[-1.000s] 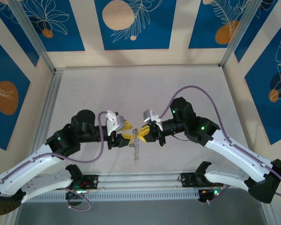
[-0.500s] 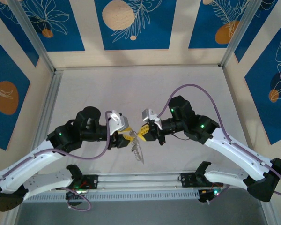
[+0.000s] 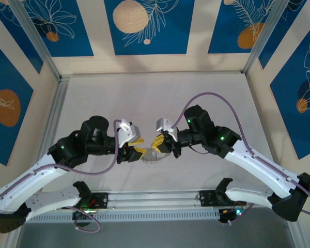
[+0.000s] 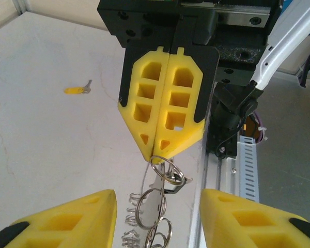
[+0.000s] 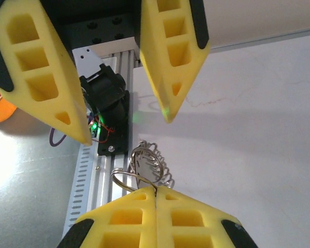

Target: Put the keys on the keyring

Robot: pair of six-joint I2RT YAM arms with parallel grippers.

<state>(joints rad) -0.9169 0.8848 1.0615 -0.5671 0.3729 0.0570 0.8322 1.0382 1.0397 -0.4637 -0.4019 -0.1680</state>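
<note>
The counter (image 3: 206,98) lies below the keyring (image 4: 151,207). My right end effector (image 4: 163,147) is pressed together, pinching the keyring's top. My left end effector (image 5: 126,128) is spread, straddling the keyring without touching it. Recommended: I keep the keyring steady and close the left only once centred. No legible writing.

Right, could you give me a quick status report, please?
Right gripper shut on keyring. Left gripper open, facing it. Yellow-tagged piece lies apart on table.
</note>
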